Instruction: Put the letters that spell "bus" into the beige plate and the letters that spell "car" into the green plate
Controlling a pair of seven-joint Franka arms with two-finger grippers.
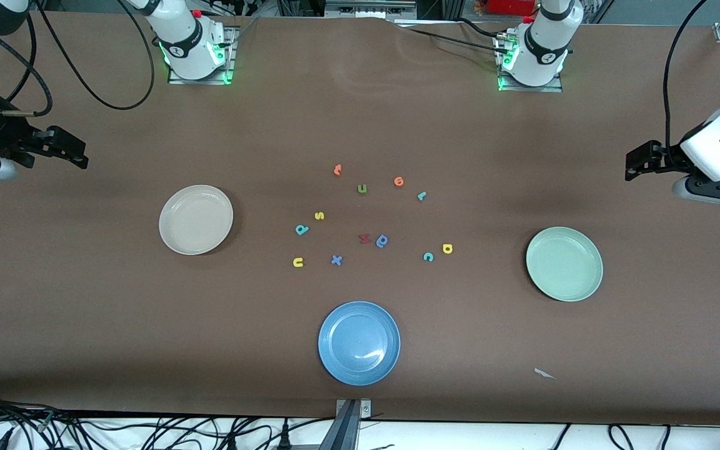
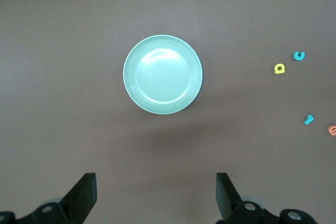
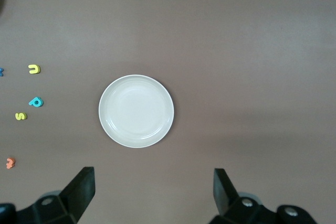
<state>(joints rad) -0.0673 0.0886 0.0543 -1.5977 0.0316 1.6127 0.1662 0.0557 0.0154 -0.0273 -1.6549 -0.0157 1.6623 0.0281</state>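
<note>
Nearest the camera, the blue plate [image 1: 359, 342] sits empty. Nothing is sorted yet: the beige plate [image 1: 195, 219] toward the right arm's end and the green plate [image 1: 564, 263] toward the left arm's end hold nothing. Teal "b" [image 1: 302, 229], yellow "s" [image 1: 319, 215], yellow "u" [image 1: 298, 262], teal "c" [image 1: 428, 256], yellow "a" [image 1: 447, 249] and teal "r" [image 1: 422, 195] lie on the table [image 1: 85, 312] between them. Left end effector [image 2: 157, 198] and right end effector [image 3: 152, 198] wait high over the table, to the outer side of their plates, fingers apart, empty.
</note>
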